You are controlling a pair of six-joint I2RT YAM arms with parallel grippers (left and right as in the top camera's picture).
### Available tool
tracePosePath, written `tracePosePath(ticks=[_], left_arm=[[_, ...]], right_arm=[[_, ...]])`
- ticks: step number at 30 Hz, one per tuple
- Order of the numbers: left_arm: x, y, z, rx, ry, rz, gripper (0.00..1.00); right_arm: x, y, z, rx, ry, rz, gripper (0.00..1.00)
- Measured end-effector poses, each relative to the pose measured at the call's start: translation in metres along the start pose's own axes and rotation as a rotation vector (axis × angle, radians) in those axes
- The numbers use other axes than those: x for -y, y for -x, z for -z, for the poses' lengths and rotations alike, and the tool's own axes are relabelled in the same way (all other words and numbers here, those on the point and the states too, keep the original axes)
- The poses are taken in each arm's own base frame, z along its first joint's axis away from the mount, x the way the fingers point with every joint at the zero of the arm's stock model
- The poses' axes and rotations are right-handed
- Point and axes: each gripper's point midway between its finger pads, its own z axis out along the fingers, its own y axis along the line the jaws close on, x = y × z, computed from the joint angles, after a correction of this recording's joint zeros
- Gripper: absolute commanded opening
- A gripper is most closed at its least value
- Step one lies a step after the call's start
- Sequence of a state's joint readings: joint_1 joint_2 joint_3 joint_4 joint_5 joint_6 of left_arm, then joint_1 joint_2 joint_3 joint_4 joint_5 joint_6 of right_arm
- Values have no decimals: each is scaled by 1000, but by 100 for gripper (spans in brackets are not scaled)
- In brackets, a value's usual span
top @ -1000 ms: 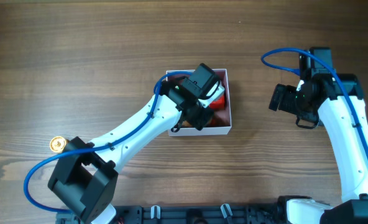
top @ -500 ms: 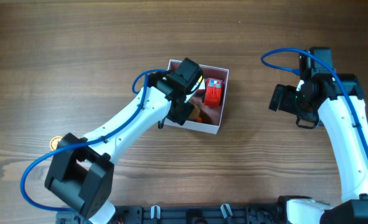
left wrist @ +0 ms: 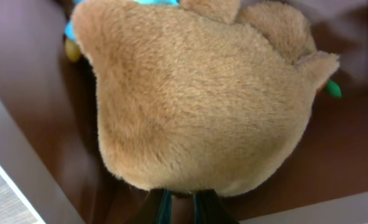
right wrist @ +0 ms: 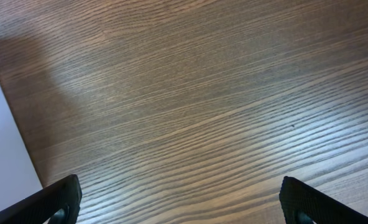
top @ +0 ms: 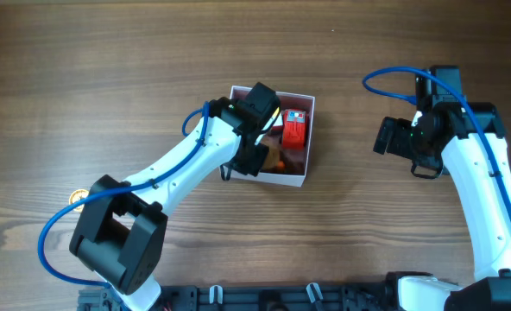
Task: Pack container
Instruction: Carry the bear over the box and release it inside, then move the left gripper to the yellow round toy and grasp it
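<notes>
Tan fur of a soft toy [left wrist: 196, 99] fills the view of my left gripper [left wrist: 183, 210], down inside the container [top: 283, 178] near the middle of the tabletop [top: 109, 69], its grip impossible to tell, while my right gripper [right wrist: 181, 200] hangs wide open and empty toward the right edge.

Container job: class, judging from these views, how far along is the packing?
Done: a red toy lies in the container. In hand: the left gripper is over it, with a tan plush on the pink floor before its fingers; grip unclear. Left: releasing and withdrawing. The right gripper is open over the table.
</notes>
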State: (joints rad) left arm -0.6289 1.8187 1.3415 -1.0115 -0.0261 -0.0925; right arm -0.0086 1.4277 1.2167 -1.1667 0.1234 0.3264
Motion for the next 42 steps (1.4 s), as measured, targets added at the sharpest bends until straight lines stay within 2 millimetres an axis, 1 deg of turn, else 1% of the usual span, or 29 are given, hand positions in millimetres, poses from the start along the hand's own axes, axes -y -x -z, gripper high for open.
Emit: tracePosePath(ticks=[1, 4, 5, 7, 8, 10, 13, 15, 17, 18, 21, 22, 24, 25, 26, 27, 28, 31, 32, 34, 36, 38, 40, 42], left_arm=[[3, -6, 0, -26, -21, 18, 11], [13, -13, 0, -52, -41, 33, 12], [19, -14, 0, -55, -44, 29, 12], [36, -17, 0, -51, -51, -7, 13], [45, -18, 1, -46, -55, -30, 11], [56, -19, 1, -40, -62, -55, 6], [55, -21, 1, -49, -67, -38, 6], [49, -24, 1, -74, -71, -12, 5], [41, -30, -1, -111, -68, 18, 8], [38, -32, -1, -121, -67, 27, 11], [32, -34, -1, -137, -61, 46, 29], [32, -34, -1, -135, -58, 46, 38], [29, -34, -1, -133, -51, 55, 64], [29, -33, 0, -132, -49, 56, 73], [28, -33, 0, -129, -51, 54, 75], [29, -31, 2, -120, -54, 59, 82], [29, -32, 5, -116, -55, 58, 99], [29, -29, 18, -72, -66, 60, 100], [29, -29, 27, -49, -72, 61, 100], [28, -27, 39, -12, -81, 60, 100], [28, -26, 59, 52, -97, 60, 100], [25, -25, 75, 103, -95, 62, 100], [6, -30, 98, 170, -37, 131, 100], [-18, -37, 114, 204, -3, 251, 100]], right_arm=[[0, 0, 0, 0, 0, 0, 100], [0, 0, 0, 0, 0, 0, 100], [0, 0, 0, 0, 0, 0, 100], [0, 0, 0, 0, 0, 0, 100], [0, 0, 0, 0, 0, 0, 100], [0, 0, 0, 0, 0, 0, 100], [0, 0, 0, 0, 0, 0, 100], [0, 0, 0, 0, 0, 0, 100], [0, 0, 0, 0, 0, 0, 100], [0, 0, 0, 0, 0, 0, 100], [0, 0, 0, 0, 0, 0, 100], [0, 0, 0, 0, 0, 0, 100], [0, 0, 0, 0, 0, 3, 100], [0, 0, 0, 0, 0, 4, 100], [0, 0, 0, 0, 0, 4, 100], [0, 0, 0, 0, 0, 7, 100], [0, 0, 0, 0, 0, 8, 100], [0, 0, 0, 0, 0, 8, 100], [0, 0, 0, 0, 0, 8, 100], [0, 0, 0, 0, 0, 11, 100], [0, 0, 0, 0, 0, 11, 100], [0, 0, 0, 0, 0, 11, 100], [0, 0, 0, 0, 0, 11, 100], [0, 0, 0, 0, 0, 11, 100]])
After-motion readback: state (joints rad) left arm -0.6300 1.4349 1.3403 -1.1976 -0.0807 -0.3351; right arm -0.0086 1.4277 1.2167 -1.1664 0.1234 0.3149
